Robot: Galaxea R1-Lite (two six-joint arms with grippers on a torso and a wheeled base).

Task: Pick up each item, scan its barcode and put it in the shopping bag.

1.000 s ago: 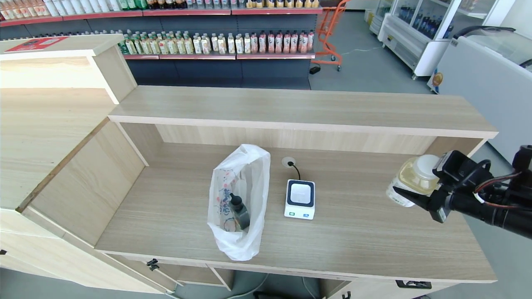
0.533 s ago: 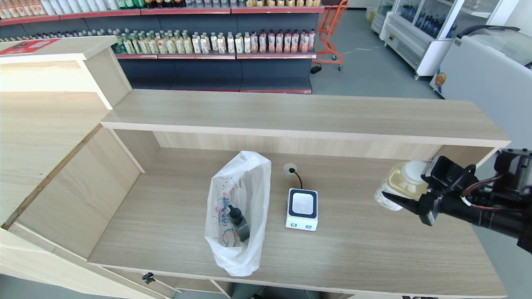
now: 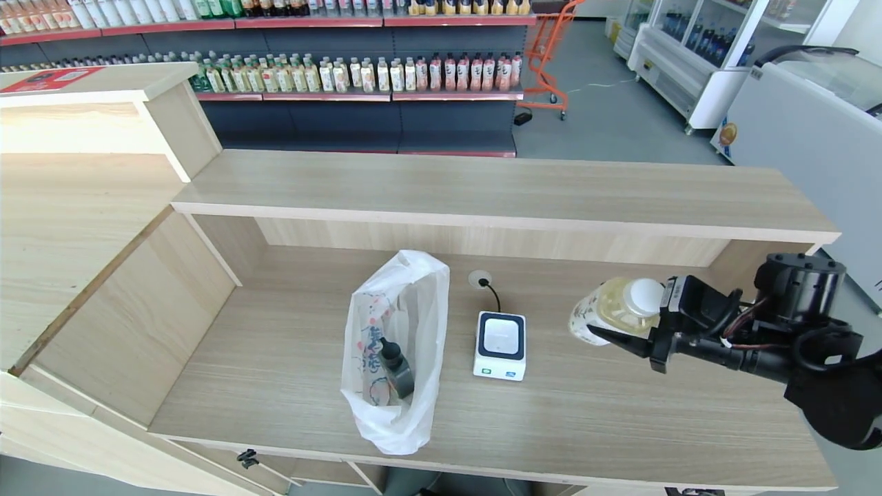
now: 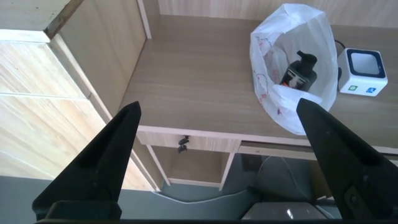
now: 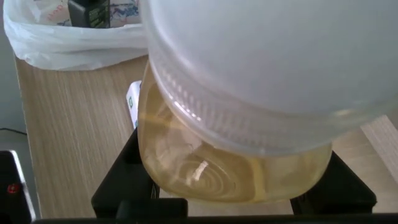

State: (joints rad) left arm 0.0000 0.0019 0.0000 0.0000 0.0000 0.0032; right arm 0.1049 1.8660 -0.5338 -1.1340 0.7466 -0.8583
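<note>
The right claw [image 3: 603,315] grips the clear plastic bottle of yellow liquid [image 3: 615,303] sideways in air, right of the small white scanner box [image 3: 499,344], probably to present its barcode. The left claw [image 4: 217,107] stands wide, empty.

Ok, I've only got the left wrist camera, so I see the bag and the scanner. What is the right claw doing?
Observer: The right claw is shut on a bottle of yellowish liquid.
Operator: Is it over the scanner?
Observer: No. In the head view the bottle is off to the right of the scanner, with bare counter between them.
Operator: How is the bottle turned?
Observer: It lies on its side, with the white cap toward the arm and the base toward the scanner.
</note>
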